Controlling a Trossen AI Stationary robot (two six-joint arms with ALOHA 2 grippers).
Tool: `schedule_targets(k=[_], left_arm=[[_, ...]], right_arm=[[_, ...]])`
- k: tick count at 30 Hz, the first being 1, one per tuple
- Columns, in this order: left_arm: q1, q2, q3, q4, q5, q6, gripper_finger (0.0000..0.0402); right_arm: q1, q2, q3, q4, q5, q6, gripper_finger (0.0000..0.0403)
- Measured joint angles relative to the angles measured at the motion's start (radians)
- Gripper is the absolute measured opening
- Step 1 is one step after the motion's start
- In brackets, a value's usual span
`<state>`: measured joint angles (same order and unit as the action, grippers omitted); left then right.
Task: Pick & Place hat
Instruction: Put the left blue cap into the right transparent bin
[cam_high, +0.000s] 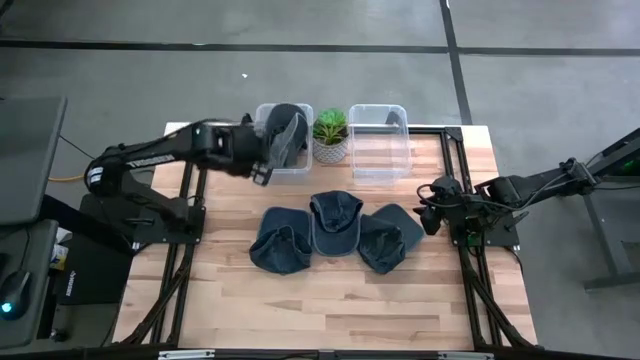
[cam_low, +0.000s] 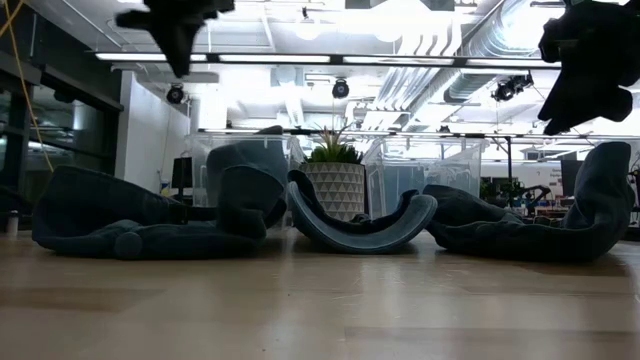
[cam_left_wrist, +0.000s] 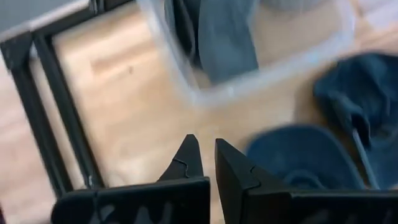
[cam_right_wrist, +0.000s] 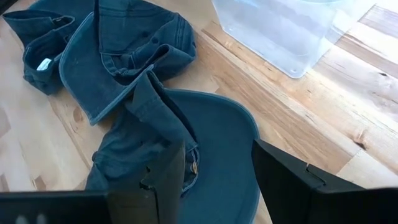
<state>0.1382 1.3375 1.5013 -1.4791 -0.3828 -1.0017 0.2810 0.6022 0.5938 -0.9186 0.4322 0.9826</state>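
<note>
Three dark blue denim hats lie in a row mid-table: a left hat (cam_high: 280, 242), a middle hat (cam_high: 335, 222) and a right hat (cam_high: 390, 238). A further hat (cam_high: 288, 132) sits inside the left clear bin (cam_high: 268, 112). My left gripper (cam_left_wrist: 208, 155) hovers above the table beside that bin's near left corner. Its fingers stand almost together, with only a thin gap, and hold nothing. My right gripper (cam_right_wrist: 217, 171) is open, raised over the right hat (cam_right_wrist: 205, 143), with a finger on either side of its brim and not touching it.
A potted plant (cam_high: 330, 135) stands between the left bin and a second clear bin (cam_high: 380, 140) at the table's far edge. Black frame rails (cam_high: 455, 160) run along the table's sides. Bare wood (cam_high: 330, 310) lies toward the near edge.
</note>
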Motion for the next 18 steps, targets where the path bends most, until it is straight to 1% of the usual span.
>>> schedule_targets(k=[3,6,8,12,14,18], left_arm=[[-0.109,0.001,0.0,-0.05,0.0,-0.148,0.0],[-0.207,0.0,-0.022,-0.046,-0.002,-0.27,0.0],[-0.26,0.001,-0.059,-0.045,0.003,-0.36,0.0],[-0.337,0.001,-0.167,-0.035,0.059,-0.526,0.0],[-0.36,0.001,-0.221,-0.006,0.107,-0.572,0.0],[-0.362,0.001,-0.325,0.121,0.19,-0.577,0.0]], right_arm=[[0.0,0.0,0.0,-0.003,-0.008,-0.018,0.0181],[0.0,0.0,0.0,-0.008,-0.014,-0.034,0.0181],[0.0,0.0,0.0,-0.009,-0.023,-0.055,0.0181],[0.0,0.0,0.0,-0.02,-0.027,-0.075,0.0181],[0.0,0.0,0.0,-0.02,-0.027,-0.092,0.0181],[0.0,0.0,0.0,-0.029,-0.024,-0.098,0.0181]])
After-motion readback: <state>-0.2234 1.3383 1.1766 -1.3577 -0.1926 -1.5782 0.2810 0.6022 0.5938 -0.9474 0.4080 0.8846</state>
